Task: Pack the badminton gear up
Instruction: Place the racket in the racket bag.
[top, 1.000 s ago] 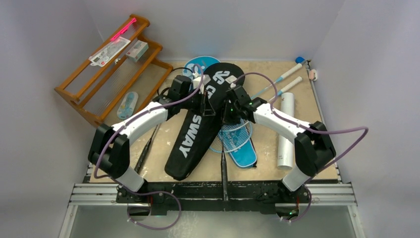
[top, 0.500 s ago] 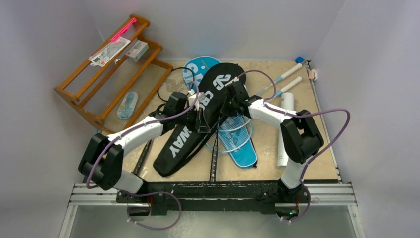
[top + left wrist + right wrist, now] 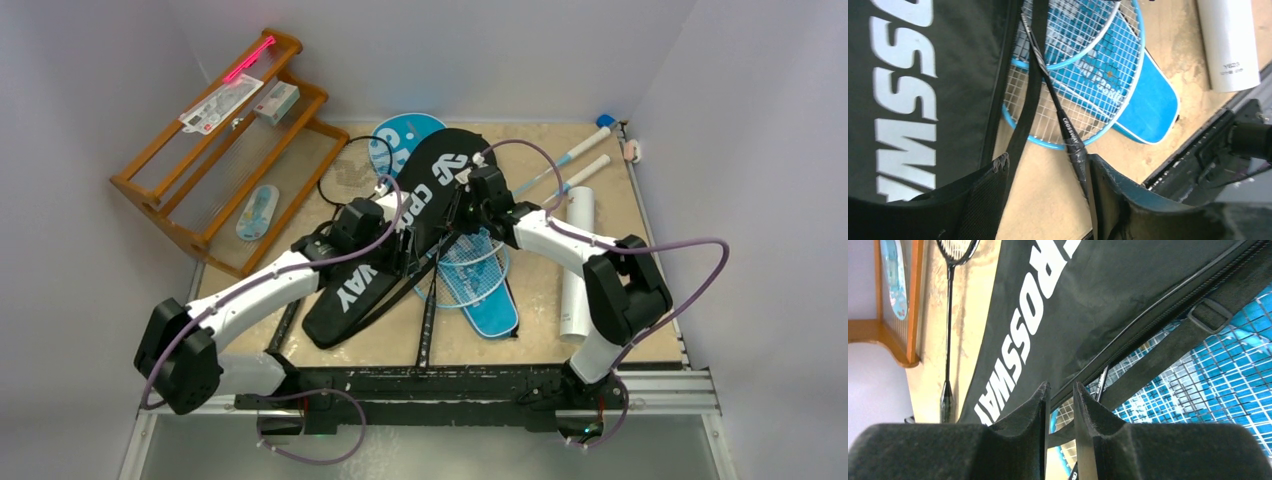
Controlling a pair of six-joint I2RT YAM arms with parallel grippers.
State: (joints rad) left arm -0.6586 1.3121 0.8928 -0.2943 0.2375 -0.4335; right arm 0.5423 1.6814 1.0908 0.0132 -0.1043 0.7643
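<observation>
Left gripper [image 3: 1045,200] has its jaws set wide w/ nothing clamped. A black strap [image 3: 1021,125] and the thin shaft of a black racket [image 3: 1064,125] lie below the open fingers, and the shaft is clear of the right-side finger. Right gripper [image 3: 1060,410] has jaws only a sliver apart, w/ its tips at the zip edge of the black CROSSWAY cover [image 3: 1073,300]; nothing shows in the slit. Both grippers sit close together over mid table, approx. at the cover's right edge.

Cover lies diagonally, wide end far, narrow end near-left. Just right of it, two light-blue rackets [image 3: 470,268] overlap on a blue cover [image 3: 497,318], handles pointing far-right. White tube [image 3: 575,270] lies further right, apart, by the table [image 3: 540,330] edge. 2nd black racket [image 3: 948,315] lies left of the cover. Wooden rack [image 3: 160,212] stands far-left.
</observation>
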